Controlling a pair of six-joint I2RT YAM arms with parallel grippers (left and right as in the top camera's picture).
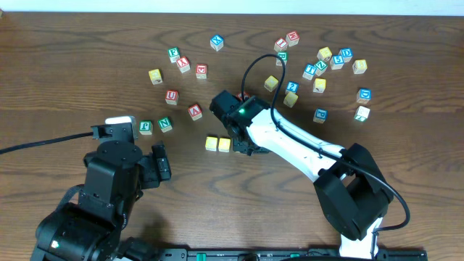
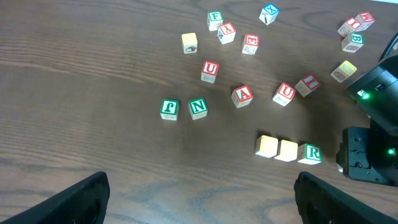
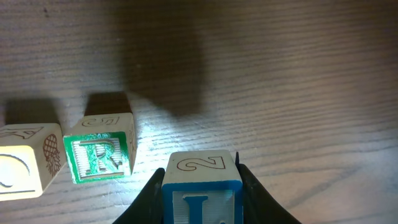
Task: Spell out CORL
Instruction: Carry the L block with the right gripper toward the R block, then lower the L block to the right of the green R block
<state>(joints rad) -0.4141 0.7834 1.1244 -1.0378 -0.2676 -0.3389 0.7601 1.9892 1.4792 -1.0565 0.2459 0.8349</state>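
Observation:
Two yellow-faced cubes and the green R cube stand touching in a row on the table. In the right wrist view the R cube sits just right of a yellow cube. My right gripper is shut on the blue L cube, to the right of the R with a small gap between them. From overhead the right gripper covers the R and L beside the yellow pair. My left gripper is open and empty, off to the left of the row.
Loose cubes lie behind the row: red-lettered U, A and U, green ones, and a cluster at the back right. The right arm stretches across the table from the front right.

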